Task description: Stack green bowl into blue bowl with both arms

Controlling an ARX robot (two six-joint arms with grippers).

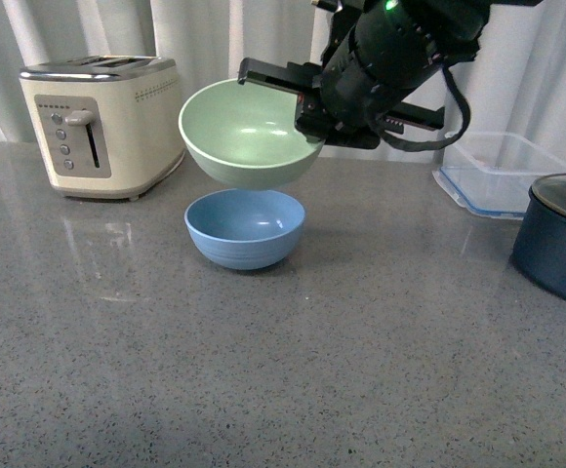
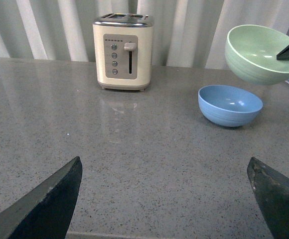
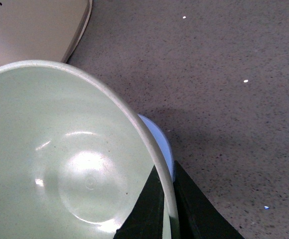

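The toaster (image 1: 102, 122) stands upper left on the worktop (image 1: 263, 390). The green bowl (image 1: 249, 132), upper centre, is off the worktop, just above the blue bowl (image 1: 245, 227), which sits at centre. The right fingers (image 3: 199, 219) are clamped on the green bowl's rim, one inside, one outside. The left fingers (image 2: 45, 204) are spread wide, holding nothing. A clear container (image 1: 503, 171) and a navy pot (image 1: 561, 244) sit far right.
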